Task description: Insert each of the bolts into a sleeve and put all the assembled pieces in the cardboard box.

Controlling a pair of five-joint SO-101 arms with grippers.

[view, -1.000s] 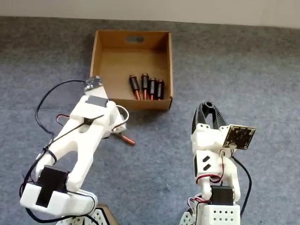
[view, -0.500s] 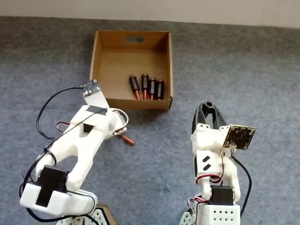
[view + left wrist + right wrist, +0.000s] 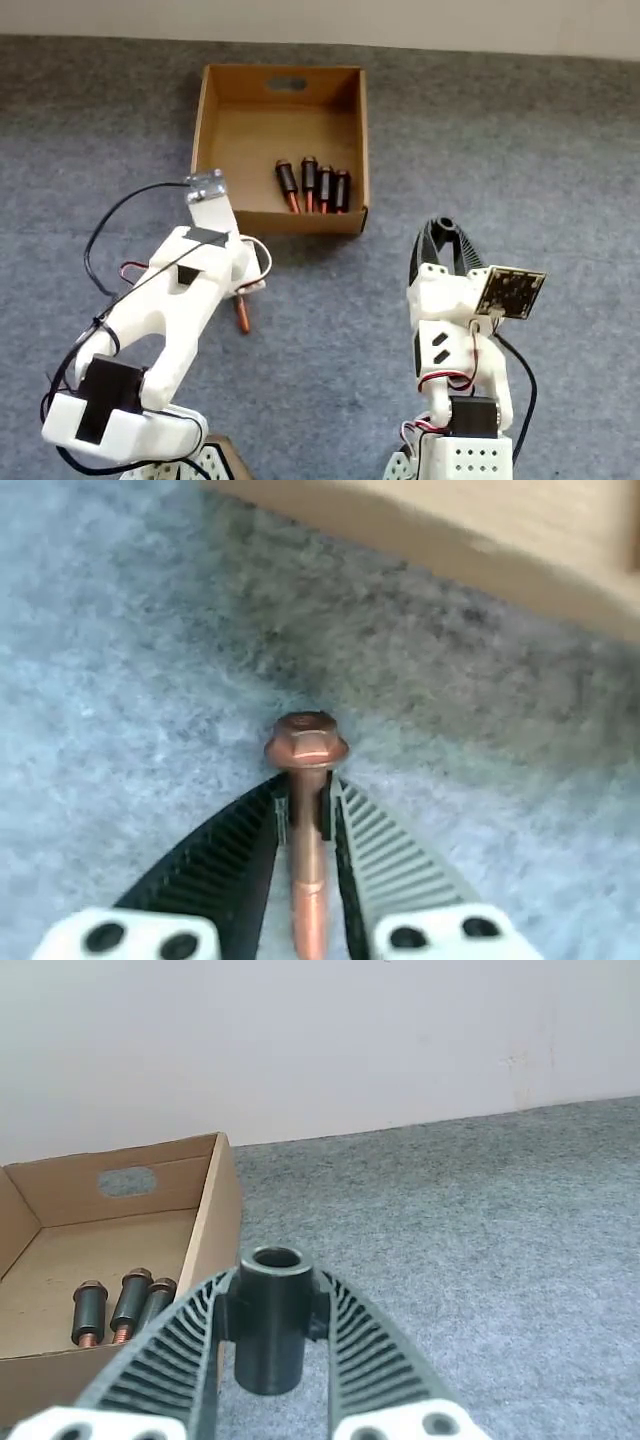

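Bolt [image 3: 306,780]: copper-coloured, pinched just under its hex head by the left gripper [image 3: 307,795]. The black ribbed fingers [image 3: 240,845] are closed on the shank, head past the tips, rest of the shank running back toward the wrist. High view puts it at the tabletop [image 3: 520,150], just near of the cardboard box [image 3: 200,130], left of centre. Cannot tell if it touches the surface.

Sleeve [image 3: 268,1330]: black tube held upright in the right gripper [image 3: 272,1290], fingers clamped on its sides, open bore facing up. It sits right of centre, well apart from the bolt and to the near-right of the box.

Four assembled pieces [image 3: 313,186] lie side by side against the near wall of the box.

Step in hand, as I read it, is mating this bolt with this sleeve.
- Hold the sleeve where it is, bore up, and let the left arm do the travelling.
- Turn the bolt so the free shank end faces the bore, not the head.
- Get the two axes in line before closing the gap, since a small tilt would likely catch on the rim.
- Go in slowly. The grip is narrow, so the bolt could pivot if pushed off-axis.
- Release the bolt only once the head is seated.
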